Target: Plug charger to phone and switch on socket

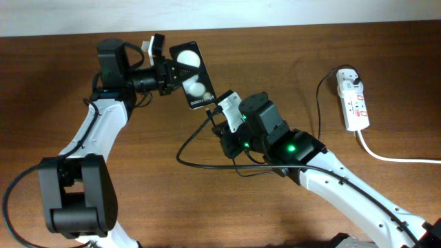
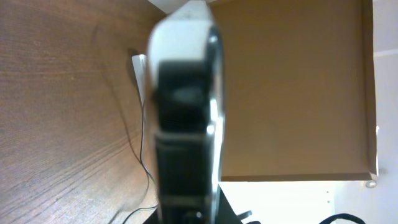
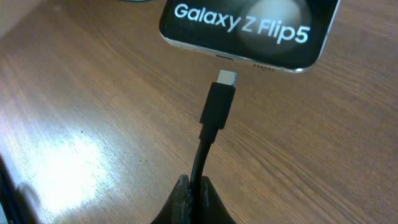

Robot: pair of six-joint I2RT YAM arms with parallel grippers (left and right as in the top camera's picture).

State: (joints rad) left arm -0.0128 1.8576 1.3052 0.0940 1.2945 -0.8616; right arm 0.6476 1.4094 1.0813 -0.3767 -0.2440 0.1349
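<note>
Holding charger [image 3: 217, 106] by its cable, pinched in my right gripper [image 3: 191, 194], plug tip just short of and nearly in line with bottom-edge port of phone [image 3: 249, 28], phone clamped in my left gripper [image 1: 167, 72], socket [image 1: 353, 102] well apart from phone.

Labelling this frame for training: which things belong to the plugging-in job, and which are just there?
Job: phone, held in the left gripper; charger, held in the right gripper; socket.
Just there: thick white cord; wooden table.
</note>
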